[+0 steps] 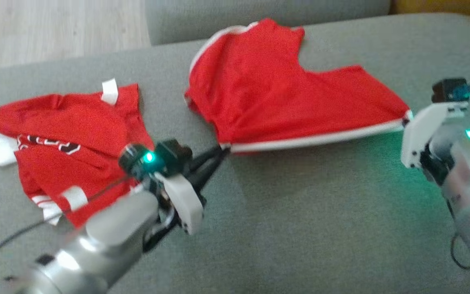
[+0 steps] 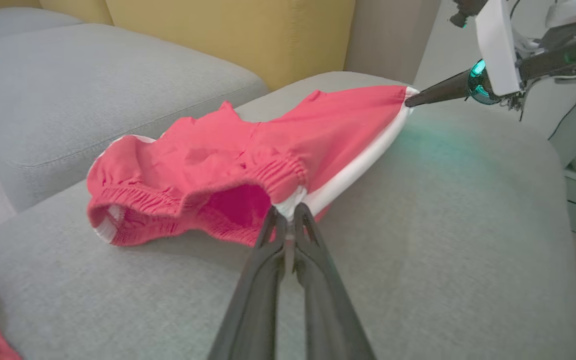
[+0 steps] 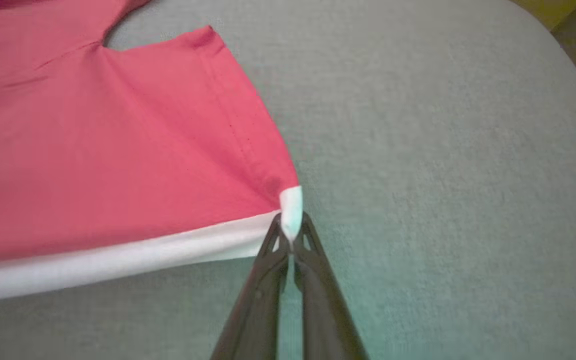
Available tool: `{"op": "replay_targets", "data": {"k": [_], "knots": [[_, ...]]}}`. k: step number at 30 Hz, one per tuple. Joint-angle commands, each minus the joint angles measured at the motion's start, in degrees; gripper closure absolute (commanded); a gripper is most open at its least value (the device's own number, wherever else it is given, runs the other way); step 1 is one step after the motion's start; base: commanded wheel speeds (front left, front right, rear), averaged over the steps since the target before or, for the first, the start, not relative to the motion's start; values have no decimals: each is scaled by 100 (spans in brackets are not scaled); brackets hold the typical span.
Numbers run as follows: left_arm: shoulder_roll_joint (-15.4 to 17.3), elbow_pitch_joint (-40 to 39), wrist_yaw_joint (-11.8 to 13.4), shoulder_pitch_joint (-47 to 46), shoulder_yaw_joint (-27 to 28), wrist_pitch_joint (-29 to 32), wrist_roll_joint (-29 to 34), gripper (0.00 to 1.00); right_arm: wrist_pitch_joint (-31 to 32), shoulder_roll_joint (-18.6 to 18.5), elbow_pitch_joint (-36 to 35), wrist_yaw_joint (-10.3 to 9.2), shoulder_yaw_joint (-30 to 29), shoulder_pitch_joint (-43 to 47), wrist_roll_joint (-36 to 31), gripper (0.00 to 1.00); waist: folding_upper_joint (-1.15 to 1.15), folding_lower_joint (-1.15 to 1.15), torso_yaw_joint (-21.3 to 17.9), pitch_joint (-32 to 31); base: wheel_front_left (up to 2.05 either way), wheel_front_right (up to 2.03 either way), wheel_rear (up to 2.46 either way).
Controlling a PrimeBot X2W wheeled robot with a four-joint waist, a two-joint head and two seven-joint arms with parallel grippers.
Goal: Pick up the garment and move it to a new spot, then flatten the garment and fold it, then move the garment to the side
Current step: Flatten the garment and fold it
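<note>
While the shorts [image 1: 284, 94] stretch taut: arms spread, left hand [image 2: 290, 220], right hand [image 3: 290, 239] each clamped on them.

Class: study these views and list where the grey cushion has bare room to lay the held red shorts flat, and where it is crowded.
Widest free patch: bare cushion nearer the robot than the shorts, between left gripper and right gripper. Crowded: the left, where a crumpled red jersey lies, a narrow gap from the shorts.
</note>
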Motion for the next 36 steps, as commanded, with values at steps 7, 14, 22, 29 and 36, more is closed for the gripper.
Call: {"op": "replay_targets", "data": {"k": [7, 14, 22, 29, 36], "knots": [[330, -923, 500, 540, 157, 32, -247, 100, 559, -738, -1127, -5, 406, 881, 1061, 100, 0, 1, -181, -575, 0, 0, 0], [440, -1680, 985, 1079, 151, -31, -258, 100, 825, -1420, -2381, -5, 282, 1737, 1755, 100, 0, 1, -201, -637, 0, 0, 0], [429, -1958, 1358, 915, 561, -240, -334, 100, 835, -1402, -3408, -5, -482, 1829, 1446, 100, 0, 1, 6, -250, 0, 0, 0], [316, -1914, 1288, 499, 767, -276, -341, 100, 907, -863, -3723, -5, -1132, 1333, 671, 100, 0, 1, 360, 203, 0, 0, 0], [119, -1712, 1195, 166, 853, -277, -334, 100, 951, -494, -3521, -5, -1453, 585, 38, 100, 0, 1, 724, 610, 0, 0, 0]]}}
